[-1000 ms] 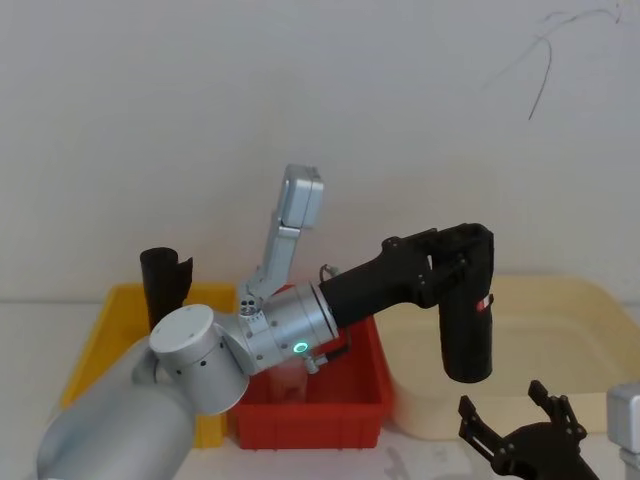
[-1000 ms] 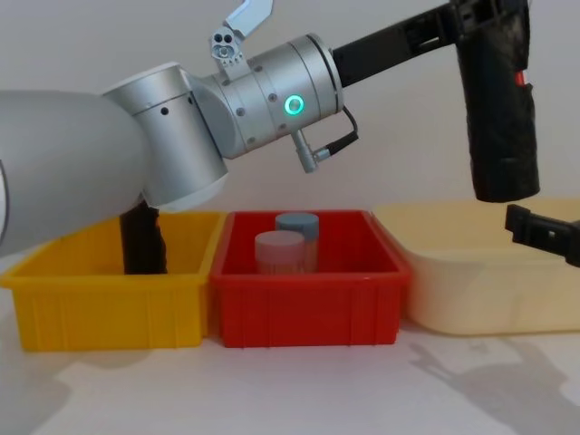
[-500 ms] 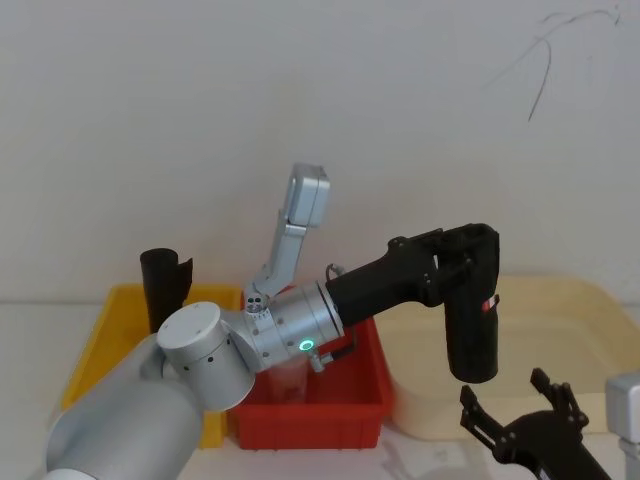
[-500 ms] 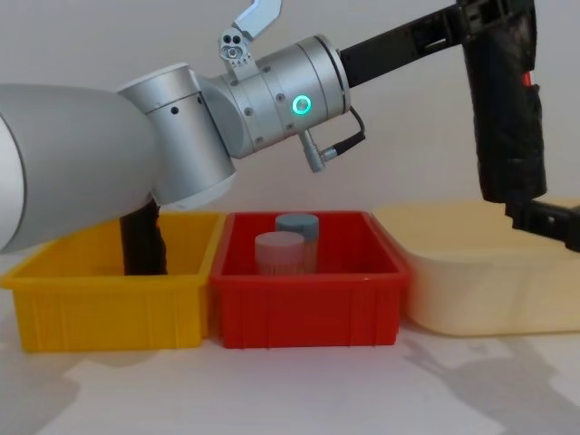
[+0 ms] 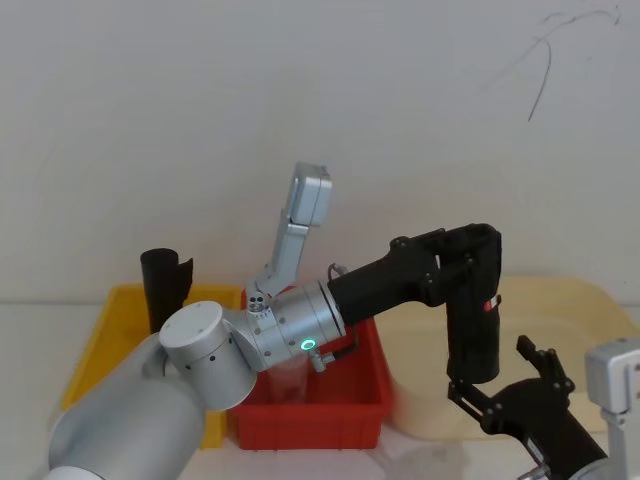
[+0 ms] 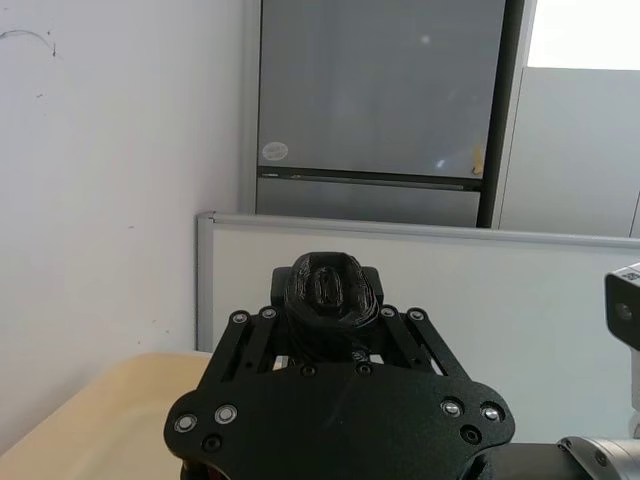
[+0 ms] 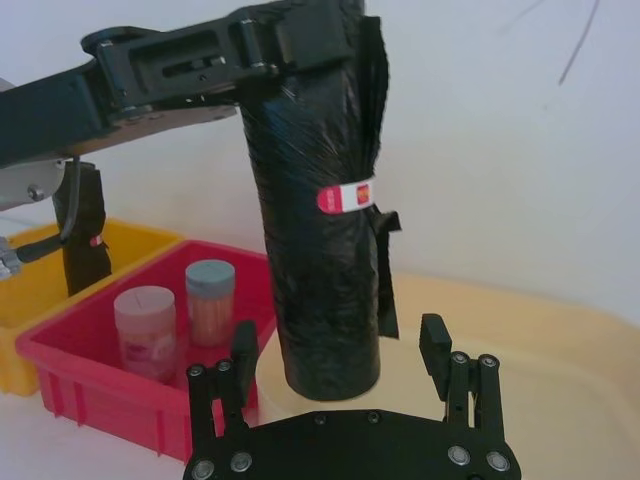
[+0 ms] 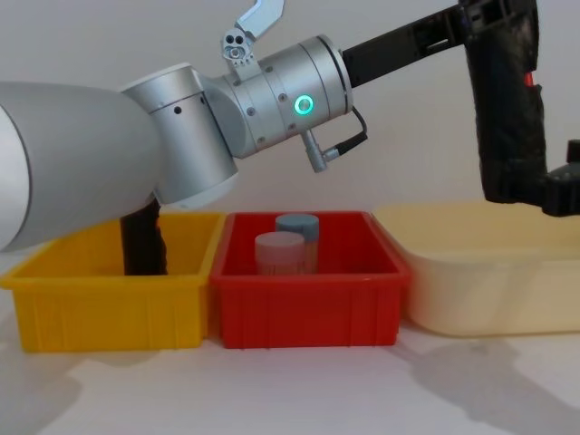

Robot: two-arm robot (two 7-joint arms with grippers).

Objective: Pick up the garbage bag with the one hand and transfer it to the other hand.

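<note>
Right gripper (image 7: 338, 332) risen, fingers (image 7: 243, 348) apart, left gripper (image 5: 468, 262) clamps garbage bag (image 5: 472, 340), label (image 7: 346, 196) unreadable

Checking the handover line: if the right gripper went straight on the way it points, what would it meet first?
The lower end of the garbage bag, hanging upright from the left gripper, in line with the right gripper's open fingers. Nothing else seems to lie between, though depth is hard to judge.

legible text: none | bag (image 7: 318, 285): carried a small red-and-white label (image 7: 347, 197), its print too small to read | cabinet (image 6: 380, 90): bore a round pale sticker (image 6: 275, 151) and a small yellowish tag (image 6: 478, 158) on its grey front, neither readable
</note>
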